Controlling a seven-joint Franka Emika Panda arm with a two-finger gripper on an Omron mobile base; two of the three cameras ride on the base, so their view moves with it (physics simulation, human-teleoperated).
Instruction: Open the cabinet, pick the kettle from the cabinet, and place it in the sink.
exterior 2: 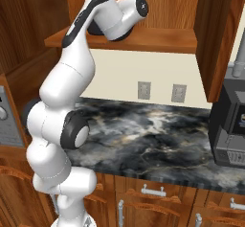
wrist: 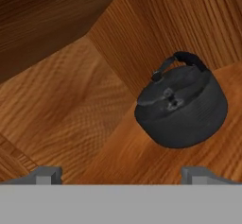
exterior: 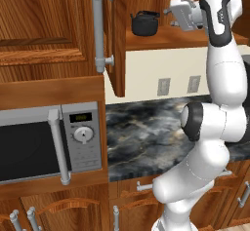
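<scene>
Standing open: cabinet [exterior: 117, 35], door swung out edge-on w/ long silver bar handle [exterior: 99, 25] on its front. Kettle [exterior: 144, 23] on cabinet shelf, upright, toward left end of shelf just beside open door; arched handle up, lid knob visible. Black-grey, squat.

Gripper [exterior: 171, 16] raised to shelf height, just right of kettle, pointing at it, not touching. Jaws spread wide, nothing between them. Hand view: two fingertips [wrist: 45, 175] far apart at bottom edge, kettle [wrist: 182, 107] ahead to the right, roughly in line with right fingertip but apart from both, appears tilted (camera rolled). Shelf wood under it, cabinet back and side walls meeting behind.

Right base view: arm [exterior 2: 62, 106] up from lower left, wrist reaching over shelf edge [exterior 2: 143, 41]; kettle and fingers hidden behind wrist there, can't tell more.

Below cabinet: cream wall w/ two outlets [exterior: 163, 86], dark marble counter [exterior: 141, 132]. Microwave [exterior: 49, 142] left of counter in left base view, built into wood surround, vertical handle, dial panel. Black coffee machine [exterior 2: 229, 125] at right end of counter in right base view. Lower doors w/ short silver handles [exterior 2: 153, 190] under counter.

Kettle untouched, not lifted.
</scene>
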